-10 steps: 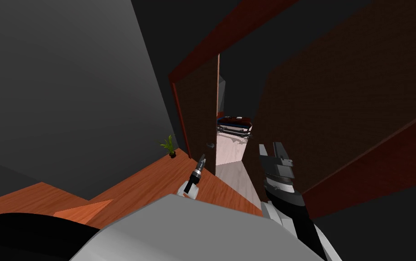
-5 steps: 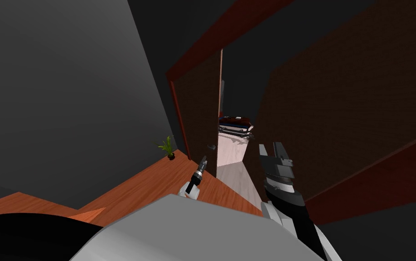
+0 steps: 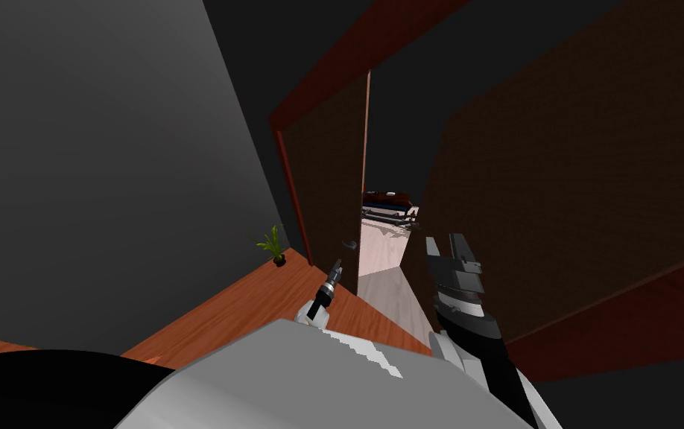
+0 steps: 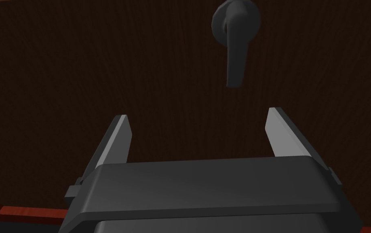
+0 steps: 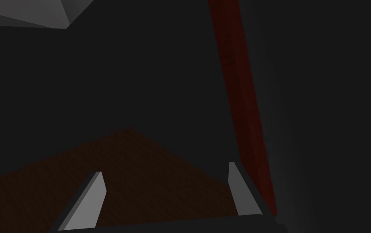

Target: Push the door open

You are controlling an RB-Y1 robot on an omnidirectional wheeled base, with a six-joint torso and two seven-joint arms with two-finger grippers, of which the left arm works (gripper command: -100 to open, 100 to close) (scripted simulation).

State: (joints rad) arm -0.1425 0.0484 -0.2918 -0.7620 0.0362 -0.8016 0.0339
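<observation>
Far left: a plain grey wall [image 3: 109, 164]. At its foot, a small potted plant [image 3: 273, 246] stands on the red-brown wooden floor [image 3: 244, 305].

Door [image 3: 329, 179]: dark brown leaf in a red-brown frame [image 3: 287, 186], standing ajar. Its free edge still stands in the opening. A dark lever handle [image 3: 349, 243] sits low on the leaf near that edge.

Left gripper [image 3: 335, 266]: in front of the door, just below the handle. In the left wrist view the gripper [image 4: 197, 114] has its fingers spread with nothing between them and faces the dark door face. The handle [image 4: 235, 40] lies beyond the fingertips, apart from both. Contact with the leaf cannot be told.

Gap right of the door edge: a pale floor [image 3: 381, 257] beyond, with a dark red and blue piece of furniture [image 3: 389, 199] farther in.

Right gripper [image 3: 445, 246]: raised beside the gap, before a broad dark brown panel [image 3: 556, 186]. In the right wrist view the gripper [image 5: 164, 170] is spread and holds nothing, with a red-brown strip [image 5: 241, 101] ahead.
</observation>
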